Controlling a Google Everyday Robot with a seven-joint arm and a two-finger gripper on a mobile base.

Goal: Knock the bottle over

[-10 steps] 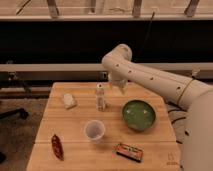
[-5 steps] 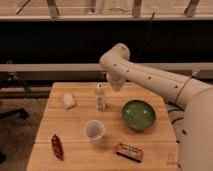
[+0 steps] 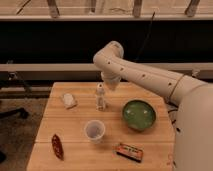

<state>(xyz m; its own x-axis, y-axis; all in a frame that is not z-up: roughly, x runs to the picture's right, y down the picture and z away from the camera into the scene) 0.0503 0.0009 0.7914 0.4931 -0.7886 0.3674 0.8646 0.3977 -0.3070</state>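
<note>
The bottle (image 3: 100,97) is small, slim and clear with a whitish cap and pale speckled contents. It stands upright on the wooden table (image 3: 75,120), left of centre toward the back. My gripper (image 3: 111,83) hangs at the end of the white arm (image 3: 145,77), just right of the bottle's top and slightly behind it, very close to it. I cannot tell whether it touches the bottle.
A translucent plastic cup (image 3: 94,131) stands in front of the bottle. A green bowl (image 3: 139,114) sits to the right. A white crumpled object (image 3: 69,101) lies at the back left, a red packet (image 3: 57,146) at the front left, a dark snack bar (image 3: 130,151) at the front.
The arm has swung left, bringing the gripper from right of the bottle to right beside its top. The bottle still stands upright.
</note>
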